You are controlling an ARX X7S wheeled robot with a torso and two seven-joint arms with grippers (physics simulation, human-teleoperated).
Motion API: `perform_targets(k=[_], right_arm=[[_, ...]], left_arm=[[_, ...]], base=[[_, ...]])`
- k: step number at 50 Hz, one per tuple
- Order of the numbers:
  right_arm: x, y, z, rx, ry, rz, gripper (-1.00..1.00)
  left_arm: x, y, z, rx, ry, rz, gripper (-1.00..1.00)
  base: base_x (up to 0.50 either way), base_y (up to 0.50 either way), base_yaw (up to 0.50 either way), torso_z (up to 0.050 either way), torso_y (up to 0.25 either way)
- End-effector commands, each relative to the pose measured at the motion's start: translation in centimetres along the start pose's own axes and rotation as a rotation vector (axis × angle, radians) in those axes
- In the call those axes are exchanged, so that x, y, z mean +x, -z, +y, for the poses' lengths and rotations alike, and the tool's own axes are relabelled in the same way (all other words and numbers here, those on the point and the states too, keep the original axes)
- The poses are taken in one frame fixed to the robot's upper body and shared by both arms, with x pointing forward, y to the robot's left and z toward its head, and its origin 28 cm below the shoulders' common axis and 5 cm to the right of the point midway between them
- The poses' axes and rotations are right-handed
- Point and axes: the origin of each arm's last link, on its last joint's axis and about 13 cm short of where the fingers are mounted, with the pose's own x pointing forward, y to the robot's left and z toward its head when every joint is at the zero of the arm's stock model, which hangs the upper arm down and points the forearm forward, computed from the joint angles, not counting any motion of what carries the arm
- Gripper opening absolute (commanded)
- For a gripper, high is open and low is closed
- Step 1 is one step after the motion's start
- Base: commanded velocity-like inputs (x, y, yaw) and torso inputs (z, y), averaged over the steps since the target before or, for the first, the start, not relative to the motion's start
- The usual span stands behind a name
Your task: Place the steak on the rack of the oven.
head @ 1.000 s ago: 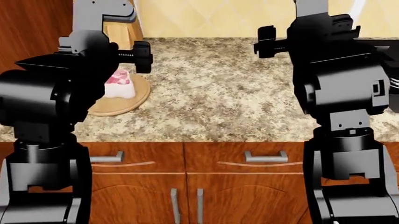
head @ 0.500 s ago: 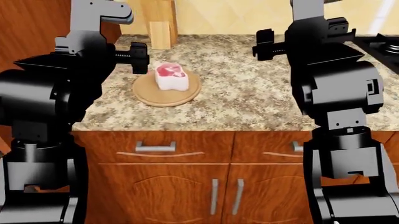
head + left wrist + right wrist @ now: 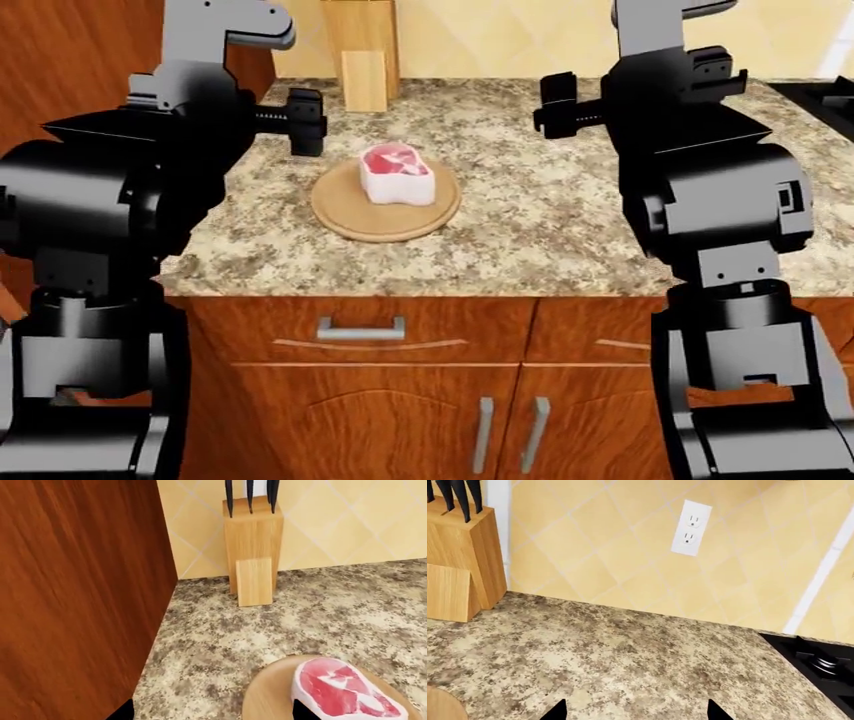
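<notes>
Beside the left claw (image 3: 308, 120), the steak (image 3: 396, 173) looked moist and smooth, red-pink marbled on top with pale sides. It lay on a round board (image 3: 386, 211) of pale matt wood. The tabletop (image 3: 534, 210) was speckled granite-like stone with a dull polish. Beyond the left claw stood a knife block (image 3: 253, 550) of light, smooth wood with black handles. Both claws were matt black, like plastic. Near the right claw (image 3: 558, 104), the wall tiles (image 3: 627, 545) looked smooth and cream-yellow. The cabinet fronts (image 3: 400, 400) were glossy reddish wood with brushed metal handles (image 3: 360, 328).
</notes>
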Motion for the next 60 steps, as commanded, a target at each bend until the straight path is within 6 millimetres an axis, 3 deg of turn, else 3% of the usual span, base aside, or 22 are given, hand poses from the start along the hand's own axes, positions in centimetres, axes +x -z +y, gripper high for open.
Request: perform_targets(k=[1, 30, 38, 60], right_arm=[[0.0, 0.1, -0.1, -0.005, -0.008, 0.002, 1.0], [0.2, 0.8, 0.1, -0.006, -0.011, 0.015, 1.0], [0.0, 0.6, 0.3, -0.009, -0.039, 0.019, 1.0], [-3.1, 0.0, 2.4, -0.103, -0.332, 0.048, 1.0]], left_arm=[[0.0, -0.1, -0.1, 0.0, 0.006, -0.001, 1.0], [0.0, 0.2, -0.1, -0.008, 0.005, 0.0, 1.0], [-0.2, 0.2, 0.1, -0.009, 0.003, -0.002, 1.0], [-0.1, 0.0, -0.1, -0.005, 0.01, -0.004, 1.0]], base=[[0.38, 0.0, 0.0, 0.0, 0.0], [0.38, 0.0, 0.0, 0.0, 0.001], [0.02, 0.0, 0.0, 0.0, 0.003], [0.0, 0.0, 0.0, 0.0, 0.0]])
